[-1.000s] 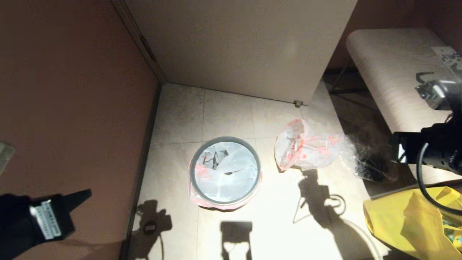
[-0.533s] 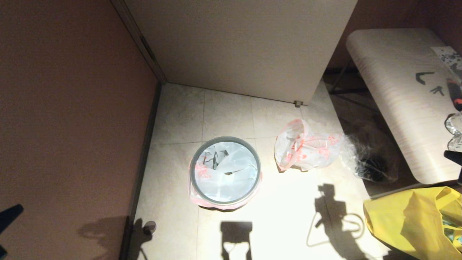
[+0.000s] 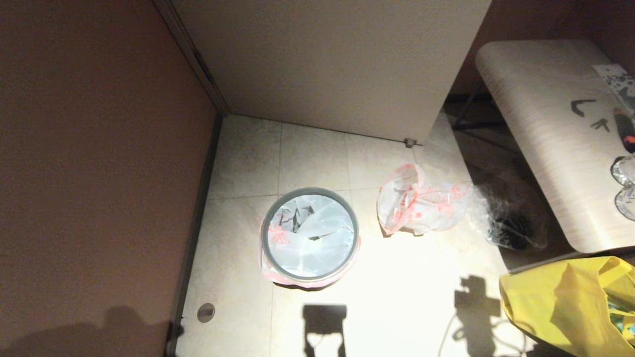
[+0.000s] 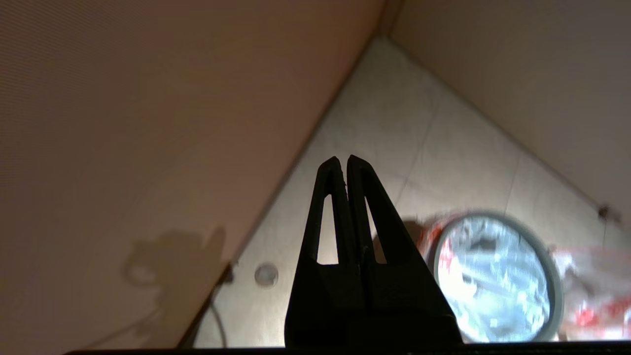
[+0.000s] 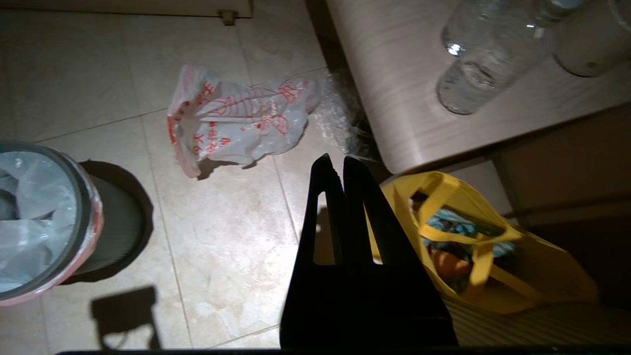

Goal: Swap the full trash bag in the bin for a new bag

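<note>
1. The left gripper (image 4: pixel 343 162) hangs in the air near the reddish wall (image 3: pixel 89 148), fingers pressed together, holding nothing.
2. The bin (image 3: pixel 309 233) stands on the tiled floor (image 3: pixel 397 287) ahead of the left gripper and off to its side, well apart from it.
3. The new bag (image 3: pixel 317 238) lines the bin, its pinkish edge folded out under the grey hoop.
4. The right gripper (image 5: pixel 336 163) hovers above the floor, fingers together, empty.
5. The full bag (image 5: pixel 236 125) lies on the floor ahead of the right gripper, not touching it.
6. A clear crinkly bag (image 5: pixel 340 121) sits against the full bag, by the table (image 5: pixel 404 88).
7. A yellow bag (image 5: pixel 493 256) sits just beside the right gripper, below the table edge.
8. 2 clear bottles lie on the table.
</note>
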Robot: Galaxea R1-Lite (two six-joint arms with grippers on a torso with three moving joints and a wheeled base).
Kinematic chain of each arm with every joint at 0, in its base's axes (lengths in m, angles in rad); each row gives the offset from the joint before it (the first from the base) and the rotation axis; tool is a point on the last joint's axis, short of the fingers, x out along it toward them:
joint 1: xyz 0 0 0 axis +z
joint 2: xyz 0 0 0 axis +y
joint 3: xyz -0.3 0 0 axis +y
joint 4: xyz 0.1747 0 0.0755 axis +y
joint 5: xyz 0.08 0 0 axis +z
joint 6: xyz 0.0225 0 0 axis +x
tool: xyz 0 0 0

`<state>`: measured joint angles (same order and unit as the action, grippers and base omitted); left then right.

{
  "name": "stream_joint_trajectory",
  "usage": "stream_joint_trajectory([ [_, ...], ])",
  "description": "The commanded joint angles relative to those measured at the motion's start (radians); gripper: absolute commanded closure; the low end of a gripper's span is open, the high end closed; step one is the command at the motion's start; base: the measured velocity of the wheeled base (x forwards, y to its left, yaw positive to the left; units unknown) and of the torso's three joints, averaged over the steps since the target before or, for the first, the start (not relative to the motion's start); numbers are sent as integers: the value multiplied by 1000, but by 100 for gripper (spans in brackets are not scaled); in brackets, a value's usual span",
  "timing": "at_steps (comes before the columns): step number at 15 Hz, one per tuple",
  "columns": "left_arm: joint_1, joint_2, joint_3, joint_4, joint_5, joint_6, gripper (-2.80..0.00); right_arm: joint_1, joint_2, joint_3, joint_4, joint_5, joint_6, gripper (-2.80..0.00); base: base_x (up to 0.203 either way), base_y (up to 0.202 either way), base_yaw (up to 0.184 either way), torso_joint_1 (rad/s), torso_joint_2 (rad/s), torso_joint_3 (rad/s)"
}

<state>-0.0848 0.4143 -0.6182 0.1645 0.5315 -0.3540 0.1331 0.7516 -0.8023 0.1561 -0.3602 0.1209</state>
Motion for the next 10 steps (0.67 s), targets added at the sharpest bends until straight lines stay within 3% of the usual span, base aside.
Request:
stream_joint_trajectory([
  [1,27,-39,-12,2,4,0,0,-36,-83,0,28,-1,-6,0,0,0,0,0,0,0],
  [5,129,-150,11,16,-21,11,0,-66,-154,1,79,0,-22,0,0,0,0,0,0,0],
  [10,76,-266,154,48,-135,13,0,-82,-279,18,153,0,-36,0,0,0,0,0,0,0],
])
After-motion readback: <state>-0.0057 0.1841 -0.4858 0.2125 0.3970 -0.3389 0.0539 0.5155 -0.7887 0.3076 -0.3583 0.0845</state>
